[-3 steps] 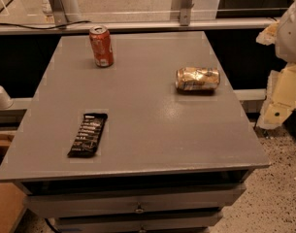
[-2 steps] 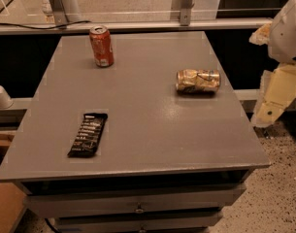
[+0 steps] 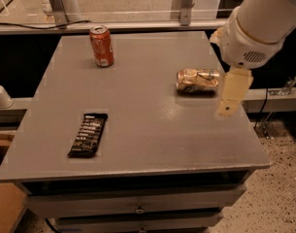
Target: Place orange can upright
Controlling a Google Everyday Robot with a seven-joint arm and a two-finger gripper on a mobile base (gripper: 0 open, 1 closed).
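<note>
Can of dented golden-orange metal (image 3: 197, 80) lies on its side just beside the cream gripper (image 3: 230, 101), toward the grey tabletop's (image 3: 152, 130) middle from the jaws. Likely light, thin-walled, slick, quick to roll; take it across mid-body, gently. The gripper is released.

Your bulky white arm (image 3: 264, 23) hung at upper right, its cream plastic gripper (image 3: 231, 93) pointing down, right of centre.

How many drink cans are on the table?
2. The red can stands upright at the table's far left. The orange can lies on its side near the right edge, with the gripper hovering just right of it. None look hidden.
</note>
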